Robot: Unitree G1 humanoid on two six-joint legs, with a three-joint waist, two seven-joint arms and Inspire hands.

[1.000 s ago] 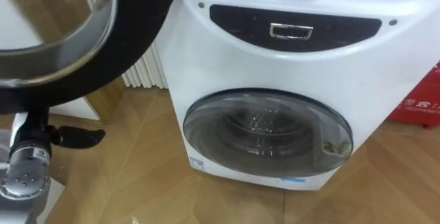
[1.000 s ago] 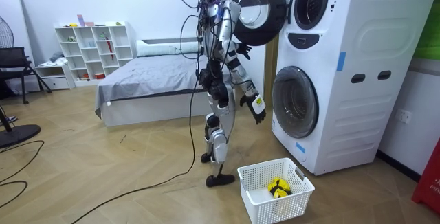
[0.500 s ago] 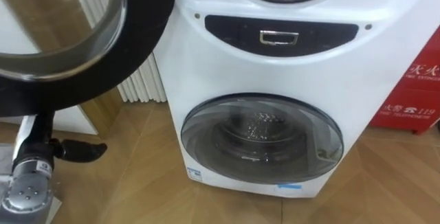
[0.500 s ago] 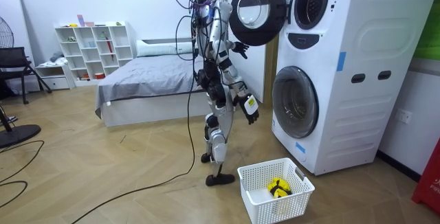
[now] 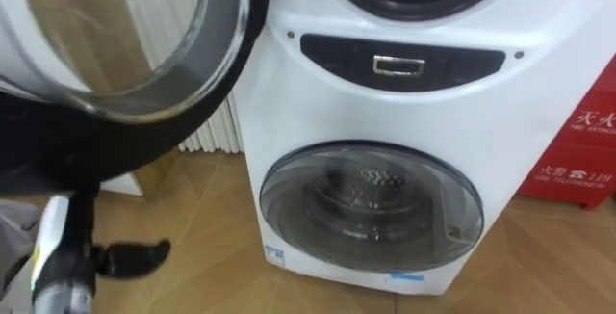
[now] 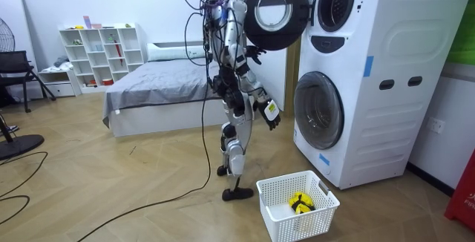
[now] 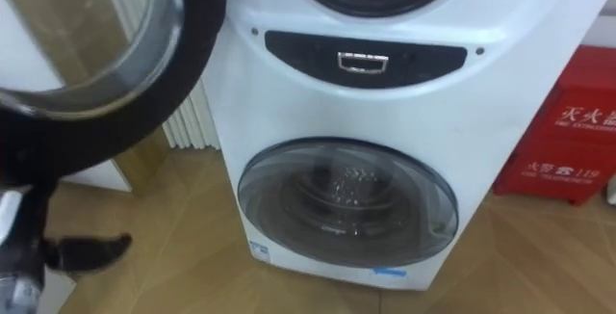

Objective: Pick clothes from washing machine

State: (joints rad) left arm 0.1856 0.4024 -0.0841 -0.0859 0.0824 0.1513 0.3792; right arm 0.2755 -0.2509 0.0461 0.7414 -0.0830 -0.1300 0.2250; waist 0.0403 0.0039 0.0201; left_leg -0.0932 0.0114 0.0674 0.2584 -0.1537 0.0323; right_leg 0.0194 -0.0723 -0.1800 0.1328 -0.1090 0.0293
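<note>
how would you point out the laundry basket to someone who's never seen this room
Find the tall white stack of two front-loading machines at the room view's right. On the floor just in front of the lower machine sits the white basket. It is the only openwork container standing there, and a yellow and black item lies inside it.

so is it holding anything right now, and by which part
Nothing seen held: the right robot hand hangs open and empty below the upper door; the left robot hand by that door is too small to tell.
</note>
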